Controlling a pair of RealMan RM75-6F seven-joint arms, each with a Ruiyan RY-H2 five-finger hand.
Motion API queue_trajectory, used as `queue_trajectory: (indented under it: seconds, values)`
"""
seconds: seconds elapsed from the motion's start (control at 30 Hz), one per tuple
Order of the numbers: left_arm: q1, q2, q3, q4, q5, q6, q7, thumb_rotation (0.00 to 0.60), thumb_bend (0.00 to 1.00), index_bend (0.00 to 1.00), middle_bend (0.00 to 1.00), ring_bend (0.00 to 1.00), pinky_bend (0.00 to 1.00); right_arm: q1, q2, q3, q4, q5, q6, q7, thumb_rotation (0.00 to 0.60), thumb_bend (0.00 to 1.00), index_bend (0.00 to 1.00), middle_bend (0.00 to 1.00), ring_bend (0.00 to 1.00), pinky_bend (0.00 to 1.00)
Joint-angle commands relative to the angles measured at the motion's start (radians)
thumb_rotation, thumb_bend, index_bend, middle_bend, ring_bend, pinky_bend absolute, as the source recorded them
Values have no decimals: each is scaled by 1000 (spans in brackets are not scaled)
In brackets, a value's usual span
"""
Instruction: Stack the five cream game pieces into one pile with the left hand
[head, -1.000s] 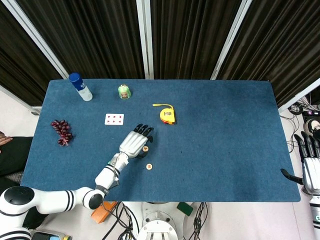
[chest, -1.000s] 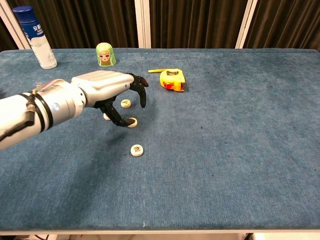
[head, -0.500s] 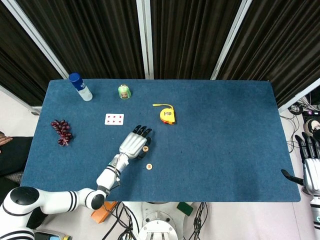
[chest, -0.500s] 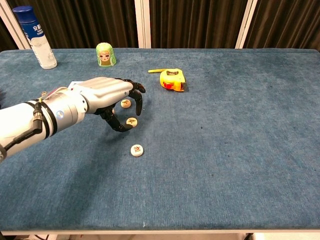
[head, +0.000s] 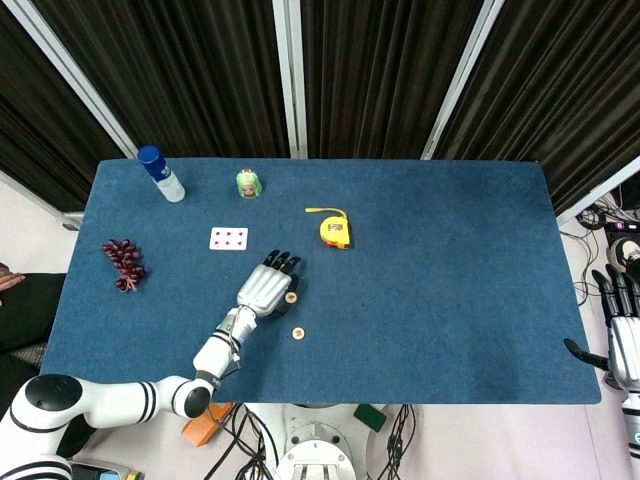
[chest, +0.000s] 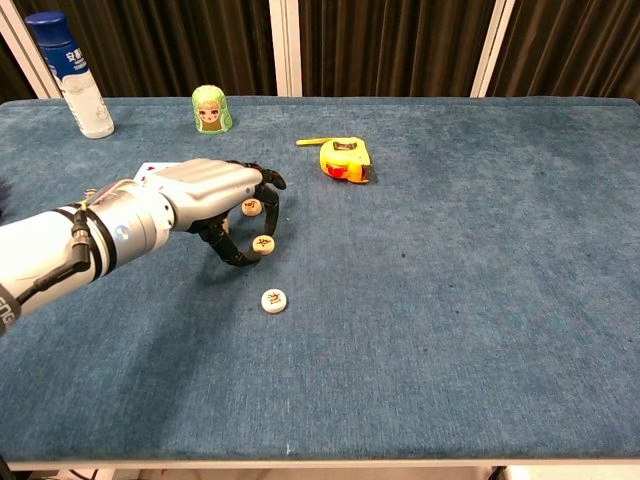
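Note:
Three cream game pieces show in the chest view: one (chest: 252, 207) under my left hand's fingertips, one (chest: 264, 244) just right of its thumb, and one (chest: 273, 300) lying alone nearer the front edge. A fourth may lie beneath the palm, mostly hidden. My left hand (chest: 210, 192) arches over the cluster with its dark fingers curved down and apart, thumb and index finger closing on the middle piece. In the head view the left hand (head: 267, 285) covers most pieces; one piece (head: 297, 333) lies free below it. My right hand (head: 620, 340) hangs off the table's right edge, fingers straight.
A yellow tape measure (chest: 342, 160) lies behind and right of the pieces. A green doll (chest: 211, 109) and a blue-capped bottle (chest: 75, 75) stand at the back left. A playing card (head: 228, 238) and grapes (head: 124, 264) lie left.
My left hand has drawn back slightly to the left and curled its fingers lower, uncovering the middle piece. The pieces and my right hand have stayed put.

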Motion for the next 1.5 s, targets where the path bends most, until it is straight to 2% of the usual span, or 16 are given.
queue_trajectory:
  seconds: [0.03, 0.27, 0.5, 0.67, 0.87, 1.5]
  values:
    - [2, -3, -2, 5, 4, 3, -9, 600, 340, 486, 75, 0, 0, 0, 0, 0, 0, -1, 1, 0, 600, 173, 0, 44, 0, 89]
    - [16, 21, -26, -20, 31, 17, -78, 600, 362, 525, 92, 0, 0, -1, 3, 2, -5, -2, 4, -4, 600, 174, 0, 44, 0, 89]
    - [29, 97, -57, -88, 20, 32, -103, 600, 357, 525, 92, 0, 0, -1, 4, 3, -8, -3, 5, -4, 600, 173, 0, 44, 0, 89]
    - [27, 133, -51, -105, -29, 16, -66, 600, 347, 518, 90, 0, 0, 0, -1, 2, -3, -4, 2, -2, 600, 173, 0, 44, 0, 89]
    - [23, 134, -38, -95, -78, 3, -39, 600, 332, 498, 82, 0, 0, 0, -1, 3, -3, -5, 3, -2, 600, 173, 0, 44, 0, 88]
    - [18, 136, -21, -85, -113, 6, -28, 600, 322, 479, 75, 0, 0, 2, -1, 5, -4, -1, -1, -6, 600, 174, 0, 44, 0, 83]
